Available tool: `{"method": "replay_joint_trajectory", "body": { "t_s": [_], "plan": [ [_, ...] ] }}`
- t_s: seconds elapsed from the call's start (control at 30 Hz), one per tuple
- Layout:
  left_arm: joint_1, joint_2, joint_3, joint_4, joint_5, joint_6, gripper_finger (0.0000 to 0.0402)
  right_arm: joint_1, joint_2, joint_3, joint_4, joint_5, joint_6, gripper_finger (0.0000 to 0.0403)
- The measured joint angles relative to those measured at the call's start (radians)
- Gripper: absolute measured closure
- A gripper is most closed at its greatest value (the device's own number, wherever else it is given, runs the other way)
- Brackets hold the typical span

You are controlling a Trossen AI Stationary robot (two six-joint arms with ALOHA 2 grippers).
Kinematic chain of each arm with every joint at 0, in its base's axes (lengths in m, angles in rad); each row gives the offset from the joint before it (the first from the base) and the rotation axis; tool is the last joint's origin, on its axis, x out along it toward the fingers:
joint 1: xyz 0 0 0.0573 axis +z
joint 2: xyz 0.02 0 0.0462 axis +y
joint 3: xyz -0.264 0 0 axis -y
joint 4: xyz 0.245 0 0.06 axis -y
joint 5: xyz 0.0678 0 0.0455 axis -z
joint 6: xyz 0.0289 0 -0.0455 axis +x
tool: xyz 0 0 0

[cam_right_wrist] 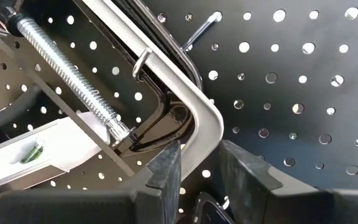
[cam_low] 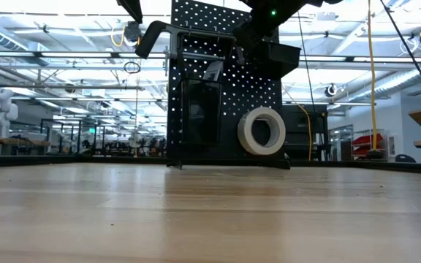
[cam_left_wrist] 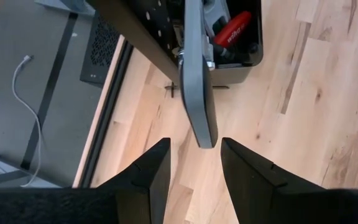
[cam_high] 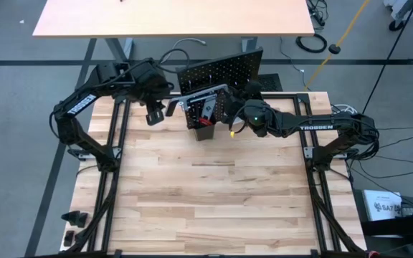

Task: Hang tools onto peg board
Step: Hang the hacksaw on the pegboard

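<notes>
right gripper (cam_right_wrist: 199,168) jaws pinch the grey hacksaw at the peg board (cam_right_wrist: 291,74); left gripper (cam_left_wrist: 194,165) jaws spread.

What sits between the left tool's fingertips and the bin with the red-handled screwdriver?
Left wrist view: the grey hacksaw hangs there, its end just beyond the open left tool, nearer than the bin holding the red-handled screwdriver.

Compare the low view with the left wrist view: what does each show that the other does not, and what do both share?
Only the low view shows the white tape roll hanging on the peg board's front, and the room behind. Only the left wrist view shows the left end effector up close, fingers apart just short of the grey hacksaw's end, and the red-handled screwdriver in a bin. Both show the peg board, hacksaw and wooden table.
</notes>
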Motion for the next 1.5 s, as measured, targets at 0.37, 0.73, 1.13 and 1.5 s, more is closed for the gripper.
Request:
{"method": "replay_joint_trajectory", "body": {
  "t_s": [0.37,0.73,1.13,1.5],
  "plan": [
    [0.000,-0.013,-0.084,0.001,0.029,-0.023,0.0258,0.000,0.000,0.000,0.001,0.028,0.022,0.0300],
    [0.072,-0.120,-0.392,0.115,0.171,0.035,0.0258,-0.002,0.000,0.000,0.000,0.028,0.045,0.0300],
    [0.068,-0.319,-0.410,0.239,0.247,-0.048,0.0258,0.066,-0.048,0.041,0.018,0.025,-0.013,0.0300],
    [-0.032,-0.554,-0.804,0.593,0.293,-0.260,0.0258,0.247,-0.189,0.053,-0.135,0.010,0.096,0.0300]
  ]
}}
